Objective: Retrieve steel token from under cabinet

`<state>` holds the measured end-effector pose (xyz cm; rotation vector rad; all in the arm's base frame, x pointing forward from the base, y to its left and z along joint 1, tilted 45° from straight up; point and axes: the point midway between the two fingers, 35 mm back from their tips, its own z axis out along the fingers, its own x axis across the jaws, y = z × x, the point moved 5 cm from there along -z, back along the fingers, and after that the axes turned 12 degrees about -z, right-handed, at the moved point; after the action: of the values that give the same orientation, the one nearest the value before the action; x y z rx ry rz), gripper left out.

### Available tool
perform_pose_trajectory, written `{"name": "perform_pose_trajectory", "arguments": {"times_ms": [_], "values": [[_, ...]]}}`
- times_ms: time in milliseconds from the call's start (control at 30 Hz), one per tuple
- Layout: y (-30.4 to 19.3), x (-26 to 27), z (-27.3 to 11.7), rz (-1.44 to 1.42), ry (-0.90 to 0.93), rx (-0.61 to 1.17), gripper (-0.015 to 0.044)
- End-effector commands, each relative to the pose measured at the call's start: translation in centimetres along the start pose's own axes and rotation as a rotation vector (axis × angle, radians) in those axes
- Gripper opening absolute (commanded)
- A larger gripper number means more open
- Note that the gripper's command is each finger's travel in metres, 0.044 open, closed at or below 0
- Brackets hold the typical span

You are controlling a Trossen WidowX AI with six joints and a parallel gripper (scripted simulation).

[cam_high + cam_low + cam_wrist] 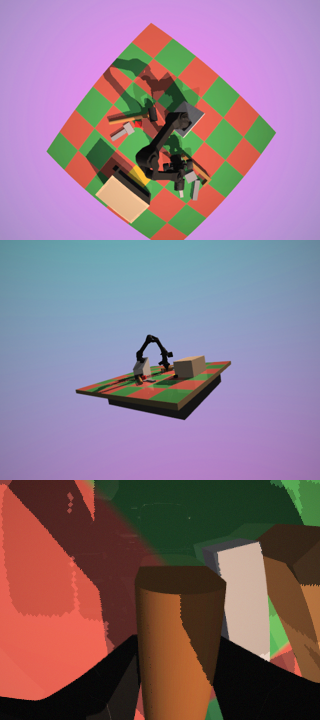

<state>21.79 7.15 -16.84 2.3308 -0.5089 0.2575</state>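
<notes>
My gripper [177, 165] [166, 368] [174, 643] is shut on a round wooden handle [167, 640], low over the table right of the marked area. A pale stick [181, 194] pokes out below the arm and seems to be the same tool's far end; its middle is hidden. The tan cabinet [122, 198] [182, 369] stands at the lower left in the top view, with a dark front strip [133, 182]. The yellow marked area [140, 177] lies before it, partly hidden by the arm. I cannot see the steel token in any view.
A grey plate [191, 176] and grey bar [196, 190] lie right of the gripper, beside a wooden bar [199, 169] [285, 580]. A black-headed hammer [152, 114], red block [138, 124] and grey T-shaped piece [128, 128] lie farther back, left of the arm's grey base [197, 113].
</notes>
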Motion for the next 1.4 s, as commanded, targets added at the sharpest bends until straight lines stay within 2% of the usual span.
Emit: {"name": "perform_pose_trajectory", "arguments": {"times_ms": [0, 1367], "values": [[-0.39, 0.21, -0.13, 0.052, 0.002, 0.011, 0.0], [-0.42, 0.21, -0.13, -0.221, 0.001, 0.014, 0.0]]}}
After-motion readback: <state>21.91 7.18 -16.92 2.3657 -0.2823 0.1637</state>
